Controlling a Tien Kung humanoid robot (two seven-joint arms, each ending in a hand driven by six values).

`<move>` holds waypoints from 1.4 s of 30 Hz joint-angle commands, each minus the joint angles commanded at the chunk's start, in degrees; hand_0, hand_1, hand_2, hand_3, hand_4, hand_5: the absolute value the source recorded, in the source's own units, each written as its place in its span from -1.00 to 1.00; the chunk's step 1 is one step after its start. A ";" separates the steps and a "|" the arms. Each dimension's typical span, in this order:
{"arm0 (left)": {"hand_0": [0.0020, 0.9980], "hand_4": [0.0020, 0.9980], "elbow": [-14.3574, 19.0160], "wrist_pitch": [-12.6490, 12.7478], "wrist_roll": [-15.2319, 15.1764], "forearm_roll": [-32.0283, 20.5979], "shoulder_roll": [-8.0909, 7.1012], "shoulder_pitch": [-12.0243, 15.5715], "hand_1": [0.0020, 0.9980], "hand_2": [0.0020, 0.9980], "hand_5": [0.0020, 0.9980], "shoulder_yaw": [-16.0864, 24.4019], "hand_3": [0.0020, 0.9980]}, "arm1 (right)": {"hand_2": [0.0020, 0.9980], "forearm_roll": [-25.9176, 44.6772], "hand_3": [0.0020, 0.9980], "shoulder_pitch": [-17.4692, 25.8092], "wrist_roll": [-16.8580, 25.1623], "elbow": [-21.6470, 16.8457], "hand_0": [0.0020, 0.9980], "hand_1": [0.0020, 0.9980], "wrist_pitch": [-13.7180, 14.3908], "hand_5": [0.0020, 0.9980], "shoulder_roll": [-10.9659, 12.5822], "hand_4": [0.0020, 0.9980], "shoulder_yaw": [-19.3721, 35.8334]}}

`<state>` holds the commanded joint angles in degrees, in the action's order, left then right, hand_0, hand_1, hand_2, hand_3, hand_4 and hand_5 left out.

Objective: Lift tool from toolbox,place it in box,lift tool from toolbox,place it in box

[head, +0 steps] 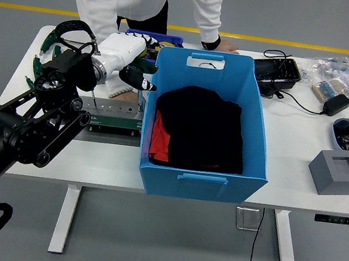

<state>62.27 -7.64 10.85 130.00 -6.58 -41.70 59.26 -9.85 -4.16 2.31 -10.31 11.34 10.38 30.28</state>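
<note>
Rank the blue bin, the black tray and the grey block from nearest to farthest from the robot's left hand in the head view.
From the left hand:
1. Blue bin, right beside the hand, mid-table.
2. Black tray, beyond the bin's far right corner.
3. Grey block, near the table's right edge.
</note>
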 joint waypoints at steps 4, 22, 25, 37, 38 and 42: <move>0.33 1.00 -1.13 0.95 0.71 0.00 -0.08 -0.52 0.28 0.34 -0.10 -0.56 0.37 | 0.47 0.30 0.16 0.03 0.06 0.00 0.37 0.34 0.04 0.40 0.02 0.56 -0.15; -0.01 1.00 -4.40 1.08 2.85 0.00 -0.18 -1.72 -0.06 -0.03 -0.03 -1.83 0.12 | 0.47 1.43 0.16 -0.36 0.34 0.00 0.37 0.34 -0.08 0.40 0.18 0.56 -0.69; -0.01 1.00 -4.71 1.01 2.96 0.00 -0.21 -2.21 -0.06 -0.03 -0.03 -2.28 0.12 | 0.47 1.49 0.16 -0.39 0.38 0.00 0.37 0.34 -0.11 0.40 0.21 0.56 -0.63; -0.02 1.00 -4.89 0.00 3.69 0.00 -0.42 -2.59 -0.32 -0.36 -0.02 -3.31 -0.16 | 0.47 0.94 0.16 -0.46 0.46 0.00 0.37 0.34 -0.08 0.40 0.28 0.56 0.16; -0.02 1.00 -4.94 -0.24 3.85 0.00 -0.42 -2.60 -0.32 -0.36 -0.02 -3.36 -0.16 | 0.47 0.95 0.16 -0.46 0.47 0.00 0.37 0.34 -0.09 0.40 0.29 0.56 0.16; -0.04 1.00 -5.10 -0.72 4.28 0.00 -0.45 -2.69 -0.35 -0.41 -0.02 -3.41 -0.23 | 0.47 0.91 0.16 -0.48 0.48 0.00 0.37 0.34 -0.09 0.40 0.32 0.56 0.20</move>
<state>57.17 -8.36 15.13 130.00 -7.03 -44.40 55.84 -8.94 -4.64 2.79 -10.31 11.25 10.70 30.49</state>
